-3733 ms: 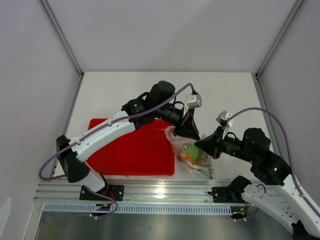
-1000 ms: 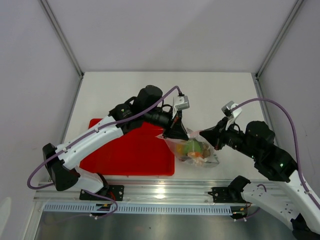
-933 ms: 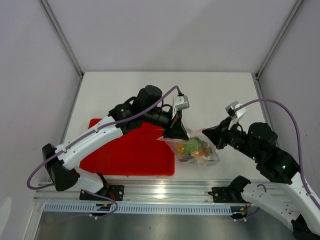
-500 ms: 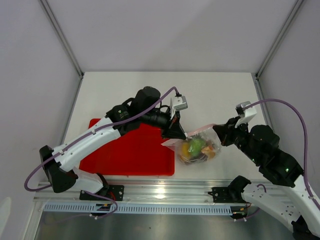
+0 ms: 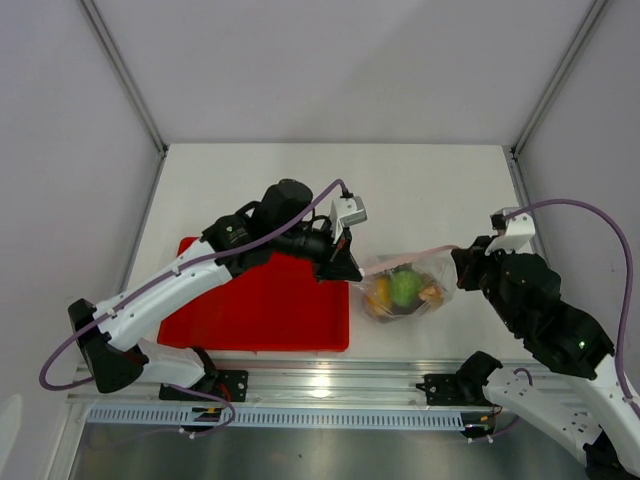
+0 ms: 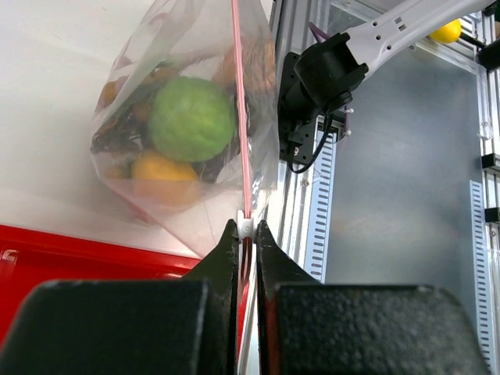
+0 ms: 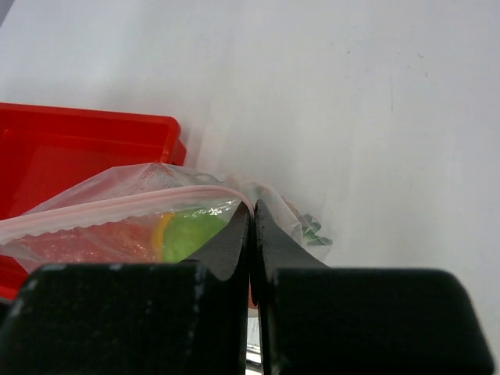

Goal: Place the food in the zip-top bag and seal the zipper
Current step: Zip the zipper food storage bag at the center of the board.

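Bag [image 5: 405, 295]: soft, slippery film, judged bottom-heavy with food [image 6: 191, 119]; hung beside tray [image 5: 260, 310]; left gripper [image 6: 246, 234], right gripper [image 7: 252, 215] each pinched on opposite ends of zipper [image 6: 239, 117]; that stiffer strip likely the soundest hold.

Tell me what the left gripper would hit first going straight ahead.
The bag it pinches: its zipper runs straight ahead from the left gripper, with the green ball just left of that line. Depth is unclear.

Red tray [image 5: 255, 305] on white tbl [image 5: 430, 190]
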